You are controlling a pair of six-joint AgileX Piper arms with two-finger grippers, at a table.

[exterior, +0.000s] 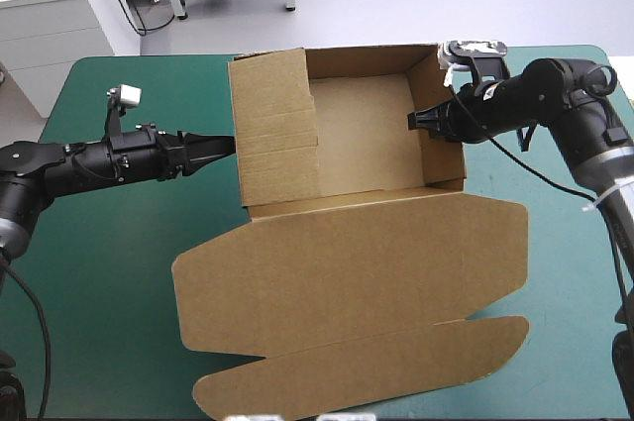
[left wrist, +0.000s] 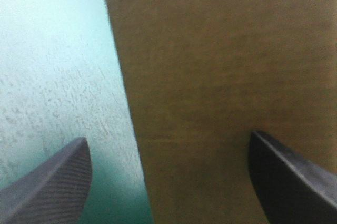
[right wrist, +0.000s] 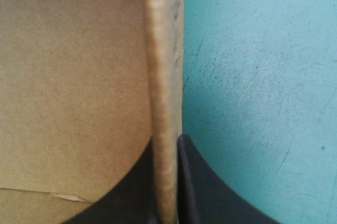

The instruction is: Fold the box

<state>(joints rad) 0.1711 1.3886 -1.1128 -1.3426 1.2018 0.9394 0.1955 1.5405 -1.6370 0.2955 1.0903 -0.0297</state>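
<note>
The brown box (exterior: 362, 119) stands as an open tray at the table's far middle, with its walls raised. Its lid (exterior: 347, 282) lies flat toward the front edge. My left gripper (exterior: 223, 147) points at the outside of the left wall. In the left wrist view this gripper (left wrist: 167, 138) is open, the wall (left wrist: 221, 50) close ahead and the wall's edge between the fingers. My right gripper (exterior: 416, 122) reaches over the right wall. In the right wrist view that gripper (right wrist: 168, 138) is shut on the wall's rim (right wrist: 163, 50), one finger inside the tray and one outside.
The teal-green cover (exterior: 109, 272) shows bare to the left of the lid and along the right side (right wrist: 253, 76). The lid's front flap (exterior: 367, 367) reaches nearly to the table's front edge.
</note>
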